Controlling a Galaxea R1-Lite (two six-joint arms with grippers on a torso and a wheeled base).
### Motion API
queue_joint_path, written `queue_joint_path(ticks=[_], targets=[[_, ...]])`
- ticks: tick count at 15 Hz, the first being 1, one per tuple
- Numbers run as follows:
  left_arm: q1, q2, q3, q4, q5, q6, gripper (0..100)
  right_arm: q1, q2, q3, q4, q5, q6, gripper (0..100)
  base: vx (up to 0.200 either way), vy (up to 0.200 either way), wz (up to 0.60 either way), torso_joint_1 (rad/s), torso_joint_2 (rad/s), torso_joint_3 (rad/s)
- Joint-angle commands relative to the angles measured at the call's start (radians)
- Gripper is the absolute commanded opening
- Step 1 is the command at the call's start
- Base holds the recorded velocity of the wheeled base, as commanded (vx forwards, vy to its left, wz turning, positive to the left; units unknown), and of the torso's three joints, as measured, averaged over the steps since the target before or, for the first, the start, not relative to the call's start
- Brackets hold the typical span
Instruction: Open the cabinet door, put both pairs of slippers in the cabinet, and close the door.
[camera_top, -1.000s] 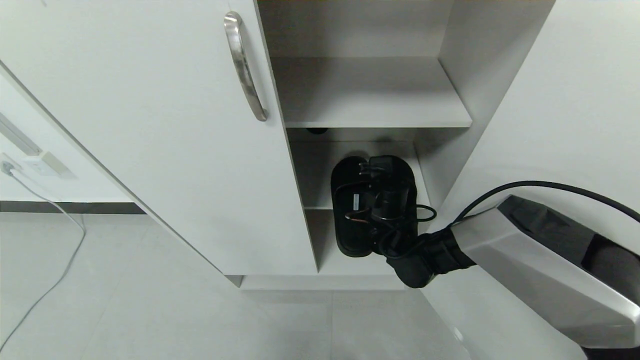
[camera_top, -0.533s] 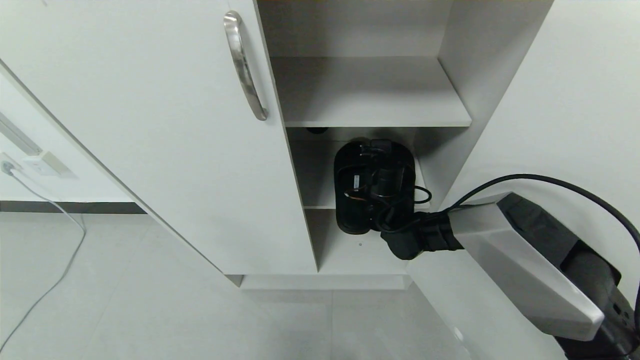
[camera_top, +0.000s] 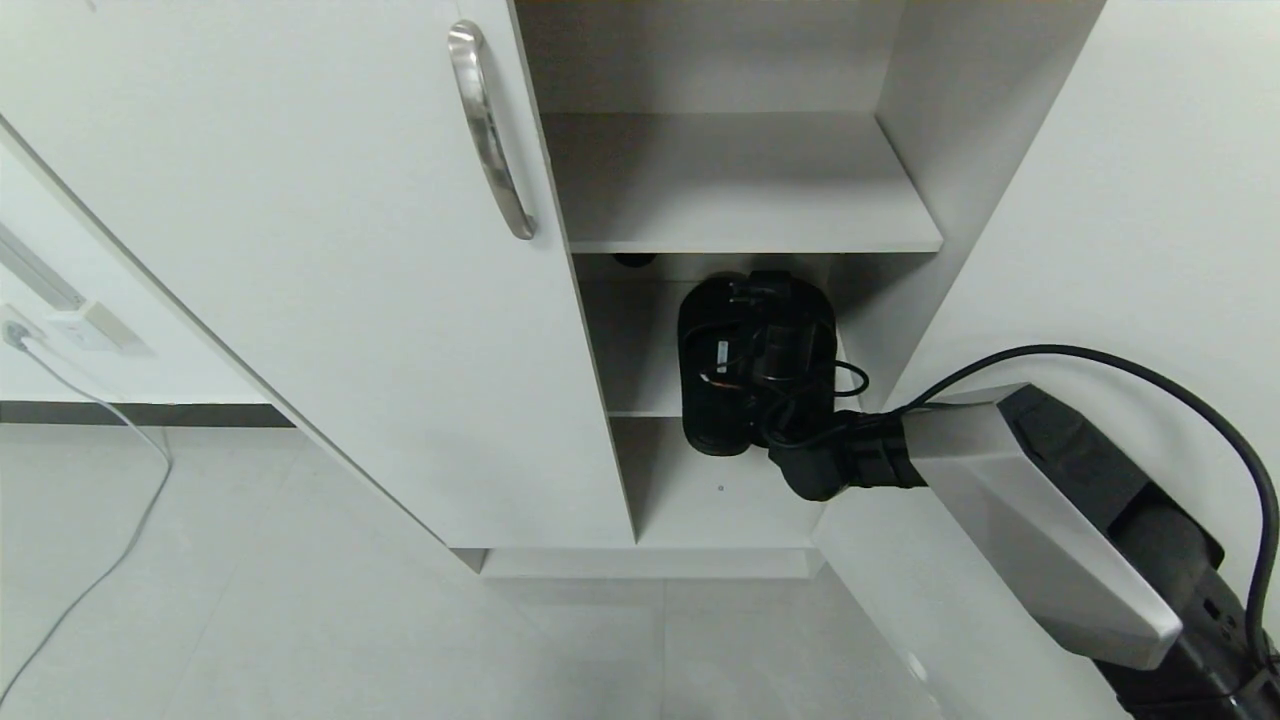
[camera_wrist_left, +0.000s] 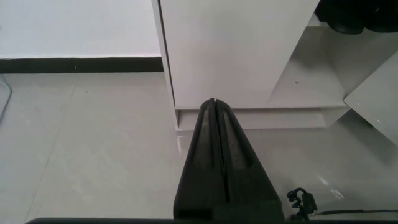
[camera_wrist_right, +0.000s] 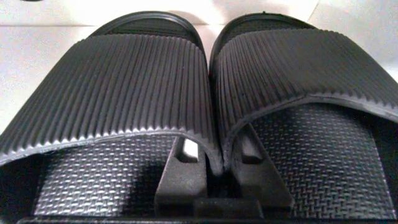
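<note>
A pair of black ribbed slippers (camera_top: 712, 400) hangs side by side in the open right half of the white cabinet (camera_top: 740, 180), below the upper shelf. My right gripper (camera_top: 768, 330) is shut on them, its fingers (camera_wrist_right: 186, 168) pinching the two inner edges together under the straps (camera_wrist_right: 118, 87). Whether the slippers (camera_wrist_right: 311, 68) rest on a shelf I cannot tell. My left gripper (camera_wrist_left: 214, 102) is shut with nothing in it, low over the floor in front of the cabinet. A dark corner of the slippers (camera_wrist_left: 360, 15) peeks into the left wrist view.
The left cabinet door (camera_top: 300, 250) with its metal handle (camera_top: 487, 130) is closed. The right door (camera_top: 1100, 200) stands swung out beside my right arm. A cable (camera_top: 110, 540) trails over the pale tiled floor (camera_top: 350, 640) from a wall socket (camera_top: 60, 330).
My right arm has pushed the slippers from the cabinet's front edge deeper inside, toward the back wall under the upper shelf.
</note>
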Motion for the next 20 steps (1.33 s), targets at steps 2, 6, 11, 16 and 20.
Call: queue_joint_path(ticks=[2,6,11,16,20], targets=[[0.0,0.001,-0.001,0.0,0.002,0.0,0,-0.005,0.016,-0.013,0.006,0.0,-0.001,0,0.0,0.0,0.0,0.0,0.0,0.0],[0.0,0.001,0.001,0.0,0.002,0.0,0,-0.003,0.018,-0.011,0.012,-0.001,0.0,100,0.0,0.0,0.0,0.0,0.0,0.0],[0.0,0.001,0.001,0.0,0.0,0.0,0,0.015,-0.056,0.147,-0.02,-0.001,0.005,100,0.0,0.0,0.0,0.0,0.0,0.0],[0.0,0.001,-0.001,0.0,0.0,0.0,0,0.077,-0.234,0.466,-0.192,-0.012,0.003,100,0.0,0.0,0.0,0.0,0.0,0.0],[0.0,0.001,-0.001,0.0,0.0,0.0,0,0.127,-0.353,0.713,-0.357,-0.04,0.003,100,0.0,0.0,0.0,0.0,0.0,0.0]])
